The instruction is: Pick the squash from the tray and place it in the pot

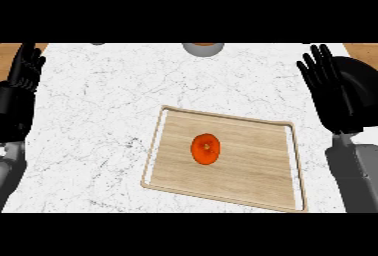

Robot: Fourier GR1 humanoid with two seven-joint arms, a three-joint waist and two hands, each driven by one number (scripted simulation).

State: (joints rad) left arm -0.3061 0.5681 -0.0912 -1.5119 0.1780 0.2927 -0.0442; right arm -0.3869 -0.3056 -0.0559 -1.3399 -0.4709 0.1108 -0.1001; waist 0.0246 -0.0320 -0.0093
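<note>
Lying at the middle of the wooden tray (225,186) in the head view, the squash (206,148) was untouched. Both the left hand (22,70) and right hand (334,95) rested open, fingers apart. The rounded squash could roll from a mistimed grasp; the pot (204,48) stood far off, half cropped.

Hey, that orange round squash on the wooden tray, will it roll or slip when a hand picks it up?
The orange round squash looks smooth and rounded, so it may roll if nudged sideways. The wooden tray has a low raised rim, which would probably stop it. Its glossy skin hints it might slip between fingers. It looks solid, likely stiff rather than squashy.
</note>
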